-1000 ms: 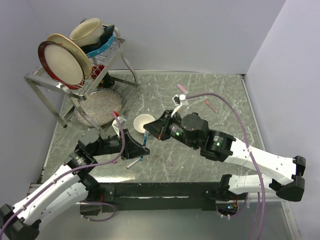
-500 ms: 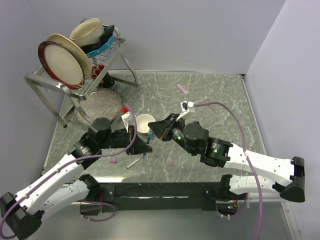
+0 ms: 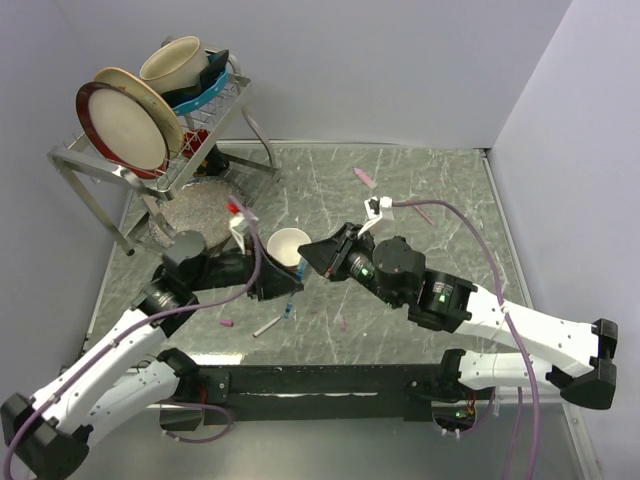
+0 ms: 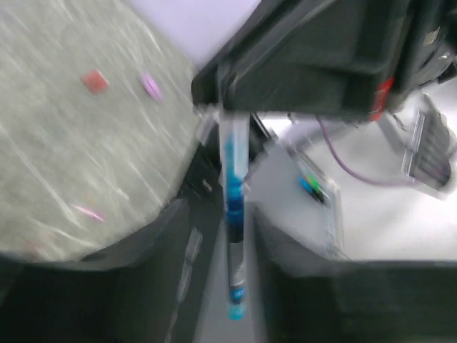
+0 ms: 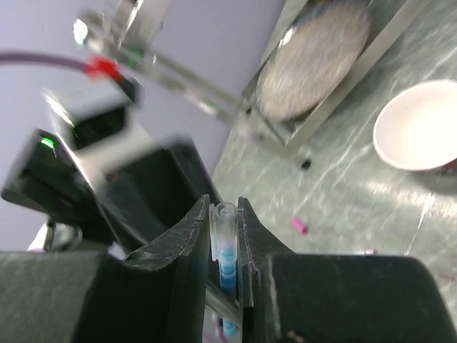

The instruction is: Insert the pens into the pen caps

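**Surroundings.** A white bowl (image 3: 288, 243) is set on the table (image 3: 330, 190) just behind the two gripper tips. A wire dish rack (image 3: 120, 172), loaded with plates (image 3: 125, 125) and a cup (image 3: 178, 62), is placed well beyond the left gripper (image 3: 281, 284). A round speckled disc (image 3: 190, 215) is laid beneath the rack. A white pen (image 3: 268, 326) and a pink cap (image 3: 227, 324) are laid on the table on the near side of the left gripper. Two pink pieces (image 3: 365, 178) are scattered well beyond the right gripper (image 3: 312, 262).

**Arms.** Both arms are stretched forward and turned inward, so the grippers are brought almost tip to tip, just in front of the bowl.

**End effectors.** The right gripper is clamped on a blue-banded pen (image 5: 226, 257) near one end. The barrel is passed between the left gripper's fingers (image 4: 143, 243). Those fingers are parted, with a gap seen on each side of the barrel in the blurred left wrist view
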You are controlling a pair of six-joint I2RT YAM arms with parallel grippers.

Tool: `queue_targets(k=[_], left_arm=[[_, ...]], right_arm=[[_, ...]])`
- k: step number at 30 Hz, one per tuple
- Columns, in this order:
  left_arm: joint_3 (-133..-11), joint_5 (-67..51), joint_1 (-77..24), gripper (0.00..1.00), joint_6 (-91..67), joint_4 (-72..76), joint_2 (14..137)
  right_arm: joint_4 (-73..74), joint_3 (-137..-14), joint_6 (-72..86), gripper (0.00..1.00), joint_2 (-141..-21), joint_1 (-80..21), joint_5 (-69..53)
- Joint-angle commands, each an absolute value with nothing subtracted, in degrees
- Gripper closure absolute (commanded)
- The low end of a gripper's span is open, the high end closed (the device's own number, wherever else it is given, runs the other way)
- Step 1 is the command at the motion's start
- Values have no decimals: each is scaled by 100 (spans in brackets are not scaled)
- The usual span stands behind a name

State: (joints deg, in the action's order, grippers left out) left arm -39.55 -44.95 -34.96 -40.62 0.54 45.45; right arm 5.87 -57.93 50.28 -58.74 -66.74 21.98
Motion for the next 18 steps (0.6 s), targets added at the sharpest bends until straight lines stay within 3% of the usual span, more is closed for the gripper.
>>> queue_targets(k=[1,3,5,6,7,13,18], left_arm=[[-3894,-3972,-3331,37,-3938,687,3930],[-3955,-3815,-3331,26,-3684,345,3667],[-4007,-3718,-3331,20,-3420,-209,3534],[-4077,-3526,-3331,6,-3332,-368,3446],[-4122,-3394,-3331,2,-3261,-717,3419],[-4026,-2435,-3331,1,-2901,-1327,3401],[-3805,-1926,-3331,1,-2909,-1335,3279]], right_arm=[[1265,-6230,4800,100,-5932,-5996,933],[1519,-6380,4580,100,-6055,-5556,713],[1915,-6530,4325,100,-6134,-5127,563],[2003,-6522,4220,100,-6143,-4959,484],[2108,-6504,4010,100,-6170,-4792,396],[3610,-6609,3271,100,-6670,-3438,729],[3613,-6478,3006,100,-7522,-2655,695]])
